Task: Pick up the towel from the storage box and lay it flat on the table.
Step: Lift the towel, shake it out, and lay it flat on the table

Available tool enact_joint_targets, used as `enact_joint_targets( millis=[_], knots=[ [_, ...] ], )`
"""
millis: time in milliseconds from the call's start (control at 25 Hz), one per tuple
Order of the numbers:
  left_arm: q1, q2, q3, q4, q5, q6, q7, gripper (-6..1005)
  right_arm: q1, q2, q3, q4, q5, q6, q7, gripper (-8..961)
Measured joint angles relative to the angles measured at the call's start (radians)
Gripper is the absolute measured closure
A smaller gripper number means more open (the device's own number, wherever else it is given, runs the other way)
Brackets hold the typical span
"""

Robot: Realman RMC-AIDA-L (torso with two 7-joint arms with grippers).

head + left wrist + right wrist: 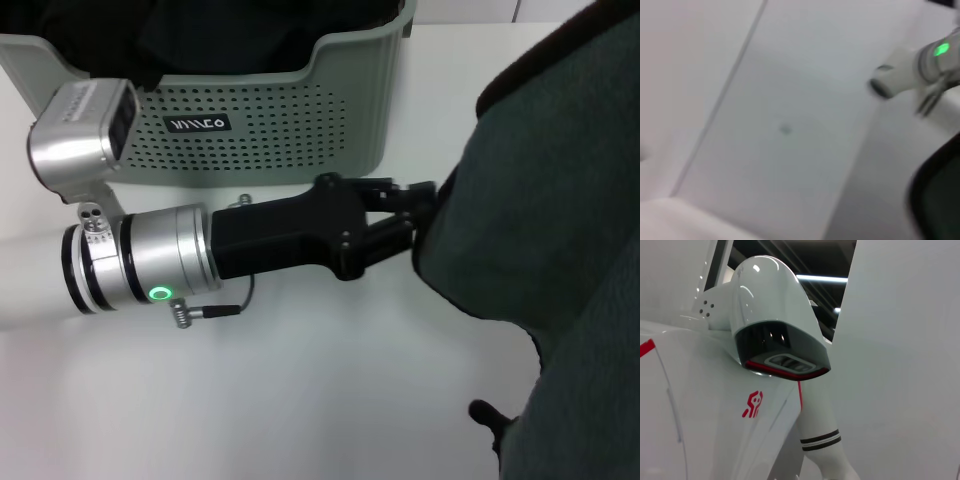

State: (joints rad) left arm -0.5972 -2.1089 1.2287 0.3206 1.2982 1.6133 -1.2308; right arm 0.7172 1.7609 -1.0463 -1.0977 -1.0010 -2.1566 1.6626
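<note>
Nearest the head camera hangs one towel (560,200), dark grey-green and fuzzy with a thin black edge trim, filling the right side of the view and raised above the white surface (300,400). One left gripper (412,222), black, reaches across from the left on a silver-and-white arm whose wrist ring glows green; its fingers (395,232) are closed on the towel's left edge, pinching the cloth there. One storage box (260,120), pale sage green with perforated walls and a small black label, stands on the surface behind the arm, well apart from the towel; dark cloth shows inside it. The right gripper is not in sight in any view: the right wrist camera shows only the robot's own white head and body. In the left wrist view, a dark towel corner (940,200) appears at the frame's edge, with part of a second white arm segment bearing a green light beyond it.
</note>
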Motion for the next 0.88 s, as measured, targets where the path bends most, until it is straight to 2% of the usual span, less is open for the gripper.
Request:
enact_joint_targets(
  millis=[160, 280, 320, 520, 720, 880],
  knots=[
    [0.002, 0.003, 0.092, 0.0, -0.156, 0.139, -0.001, 708, -0.011, -0.005, 0.0, 0.031, -0.008, 0.0, -0.017, 905],
    [0.006, 0.004, 0.096, 0.0, -0.177, 0.168, -0.001, 704, -0.031, -0.013, -0.001, 0.053, -0.012, 0.0, -0.028, 904],
    [0.025, 0.007, 0.095, 0.002, -0.226, 0.228, 0.0, 703, -0.04, -0.017, -0.002, 0.059, -0.015, 0.0, -0.031, 903],
    [0.069, 0.013, 0.093, 0.013, -0.305, 0.299, 0.009, 696, -0.079, -0.031, 0.003, 0.075, -0.03, 0.001, -0.035, 901],
    [0.084, 0.015, 0.092, 0.02, -0.314, 0.315, 0.007, 689, -0.082, -0.034, 0.008, 0.083, -0.048, 0.002, -0.042, 899],
    [0.093, 0.015, 0.086, 0.013, -0.316, 0.266, 0.018, 684, -0.073, -0.032, 0.005, 0.084, -0.043, 0.001, -0.045, 898]
  ],
)
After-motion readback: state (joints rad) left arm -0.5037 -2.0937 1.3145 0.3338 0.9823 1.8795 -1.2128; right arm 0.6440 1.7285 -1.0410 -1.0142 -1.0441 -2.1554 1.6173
